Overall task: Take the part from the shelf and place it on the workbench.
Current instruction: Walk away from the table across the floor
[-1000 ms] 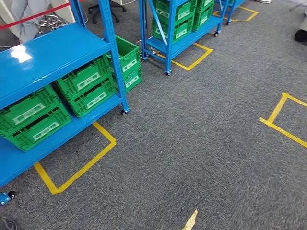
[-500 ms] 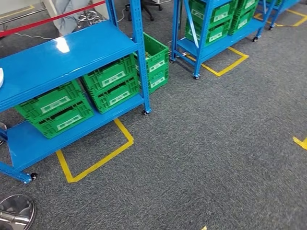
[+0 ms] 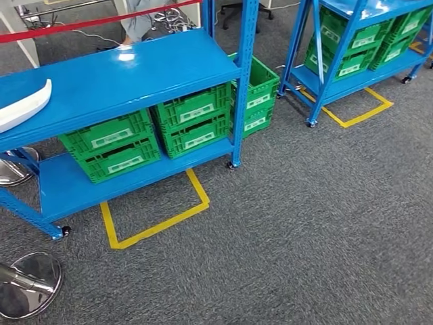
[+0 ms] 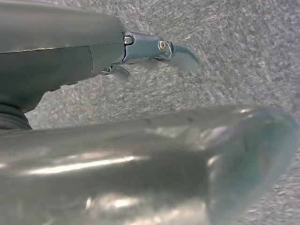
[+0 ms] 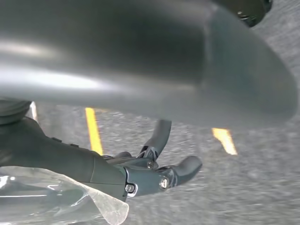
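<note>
Grey left hand (image 4: 141,51) empty, fingers apart | right hand (image 5: 155,164) likewise

Even overhead light, glare on blue shelf (image 3: 125,57); wrist views blurred, thumbs out of focus.

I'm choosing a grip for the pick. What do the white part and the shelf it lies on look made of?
The white part looks like smooth moulded plastic, matte, with a curved rim. The shelf looks like blue painted sheet metal, glossy: a light glares on it.
</note>
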Robot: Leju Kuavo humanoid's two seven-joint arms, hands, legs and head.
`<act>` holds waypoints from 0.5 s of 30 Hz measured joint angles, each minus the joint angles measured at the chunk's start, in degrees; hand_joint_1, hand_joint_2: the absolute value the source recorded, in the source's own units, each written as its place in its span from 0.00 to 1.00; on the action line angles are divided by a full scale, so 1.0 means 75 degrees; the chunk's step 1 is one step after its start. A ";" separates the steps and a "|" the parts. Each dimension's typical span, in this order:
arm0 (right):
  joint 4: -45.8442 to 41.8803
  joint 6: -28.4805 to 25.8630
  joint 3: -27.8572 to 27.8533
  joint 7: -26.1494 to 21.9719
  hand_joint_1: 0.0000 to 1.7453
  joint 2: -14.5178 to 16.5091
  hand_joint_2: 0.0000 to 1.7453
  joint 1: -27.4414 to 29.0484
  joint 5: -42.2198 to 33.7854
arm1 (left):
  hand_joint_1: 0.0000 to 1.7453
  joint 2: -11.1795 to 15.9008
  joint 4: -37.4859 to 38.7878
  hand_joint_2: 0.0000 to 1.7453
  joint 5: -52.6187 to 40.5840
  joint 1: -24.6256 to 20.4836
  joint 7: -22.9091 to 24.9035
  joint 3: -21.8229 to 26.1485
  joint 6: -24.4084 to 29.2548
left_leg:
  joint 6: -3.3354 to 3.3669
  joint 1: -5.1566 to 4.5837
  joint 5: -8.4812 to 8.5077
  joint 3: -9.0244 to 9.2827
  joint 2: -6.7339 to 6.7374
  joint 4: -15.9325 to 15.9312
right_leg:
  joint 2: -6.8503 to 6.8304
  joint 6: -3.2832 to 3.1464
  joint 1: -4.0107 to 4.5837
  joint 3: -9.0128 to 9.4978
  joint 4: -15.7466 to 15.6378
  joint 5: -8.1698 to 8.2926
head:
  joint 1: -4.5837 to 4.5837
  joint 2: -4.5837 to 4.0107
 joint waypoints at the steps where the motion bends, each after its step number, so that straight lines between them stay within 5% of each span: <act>1: 0.0002 0.0002 -0.0003 0.0000 0.00 -0.0003 0.00 0.0017 0.0005 | 0.00 -0.0001 -0.0003 0.00 0.0015 -0.0016 0.0000 -0.0027 0.0002 | 0.0004 0.0010 -0.0056 0.0054 -0.0065 -0.0001 | 0.0068 0.0032 -0.0003 -0.0383 0.0467 -0.0192 | 0.0004 0.0001; 3: 0.0006 0.0004 -0.0006 0.0002 0.00 -0.0011 0.00 0.0046 0.0014 | 0.00 -0.0004 -0.0007 0.00 0.0030 0.0002 0.0001 -0.0066 0.0005 | -0.0020 0.0032 -0.0208 0.0226 -0.0183 -0.0001 | 0.0098 0.0080 -0.0007 -0.0946 0.0884 -0.0407 | 0.0015 0.0001; 4: 0.0007 0.0004 -0.0005 0.0000 0.00 -0.0014 0.00 0.0055 0.0012 | 0.00 -0.0006 -0.0007 0.00 0.0033 0.0018 0.0002 -0.0081 0.0008 | -0.0044 0.0052 -0.0302 0.0348 -0.0238 -0.0001 | 0.0099 0.0099 -0.0013 -0.1075 0.0764 -0.0335 | 0.0020 0.0001; 7: 0.0027 -0.0004 -0.0004 -0.0012 0.00 -0.0017 0.00 0.0059 0.0010 | 0.00 0.0005 -0.0007 0.00 0.0063 0.0035 0.0006 -0.0117 0.0029 | -0.0164 0.0101 -0.0634 0.0716 -0.0365 0.0011 | 0.0125 0.0128 -0.0052 -0.0998 -0.0378 0.0738 | 0.0055 -0.0001; 9: 0.0059 -0.0016 -0.0001 -0.0025 0.00 -0.0019 0.00 0.0048 0.0014 | 0.00 0.0027 -0.0014 0.00 0.0108 0.0024 0.0016 -0.0150 0.0053 | -0.0269 0.0095 -0.0800 0.0849 -0.0417 0.0003 | 0.0145 0.0005 -0.0034 -0.0917 -0.0719 0.1178 | 0.0068 -0.0001; 11: 0.0071 -0.0036 0.0000 -0.0044 0.00 -0.0024 0.00 0.0038 0.0019 | 0.00 0.0048 -0.0026 0.00 0.0163 0.0011 0.0026 -0.0201 0.0085 | -0.0363 0.0095 -0.0802 0.0905 -0.0425 0.0033 | 0.0142 -0.0157 -0.0015 -0.0798 -0.0760 0.1105 | 0.0069 0.0001; 13: 0.0071 -0.0045 -0.0001 -0.0063 0.00 -0.0029 0.00 0.0043 0.0019 | 0.00 0.0071 -0.0032 0.00 0.0220 0.0005 0.0029 -0.0251 0.0117 | -0.0449 0.0106 -0.0641 0.0690 -0.0344 0.0529 | 0.0121 -0.0257 -0.0041 -0.0602 -0.0867 0.1041 | 0.0069 0.0001; 15: 0.0071 -0.0045 0.0003 -0.0076 0.00 -0.0030 0.00 0.0042 0.0015 | 0.00 0.0095 -0.0033 0.00 0.0280 0.0000 0.0039 -0.0300 0.0148 | -0.0522 0.0113 -0.0701 0.0104 -0.0234 0.1459 | 0.0092 -0.0309 -0.0055 -0.0349 -0.1002 0.0939 | 0.0058 0.0000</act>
